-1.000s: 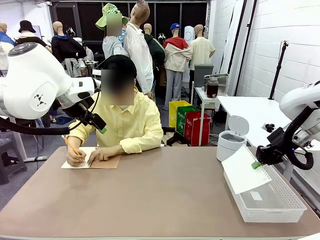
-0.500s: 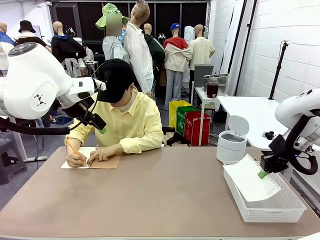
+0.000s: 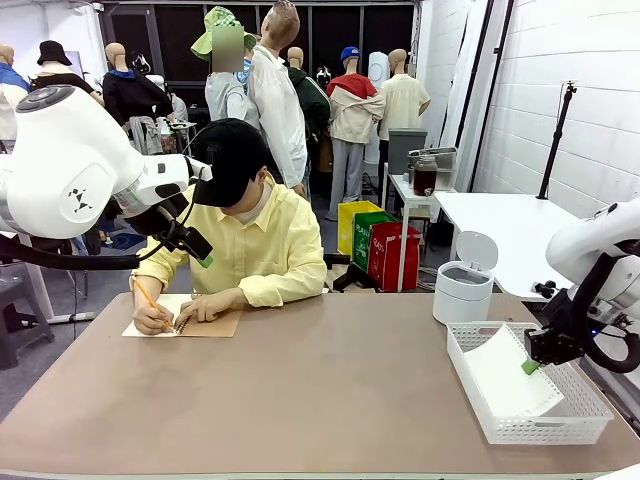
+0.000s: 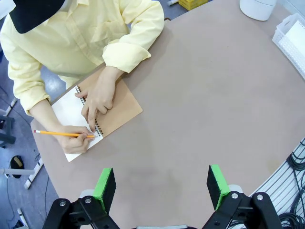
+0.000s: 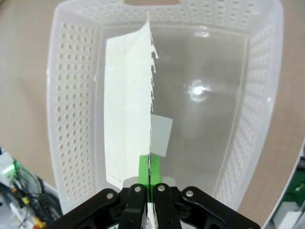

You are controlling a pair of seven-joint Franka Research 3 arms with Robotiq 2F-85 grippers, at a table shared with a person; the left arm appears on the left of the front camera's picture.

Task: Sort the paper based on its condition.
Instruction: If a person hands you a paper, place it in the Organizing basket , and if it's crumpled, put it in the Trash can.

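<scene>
Above the counter's left edge the left pincer (image 4: 161,183) hangs with jaws wide apart near a notebook (image 3: 205,322) a person writes in, while at the near right corner the right pincer (image 3: 530,366) pinches 1 sheet of paper (image 3: 505,380) slanting inside the white basket (image 3: 530,428).

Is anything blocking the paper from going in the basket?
Nothing visible. The right end effector holds the paper hanging into the basket, and the floor below it has just a small pale patch.
</scene>
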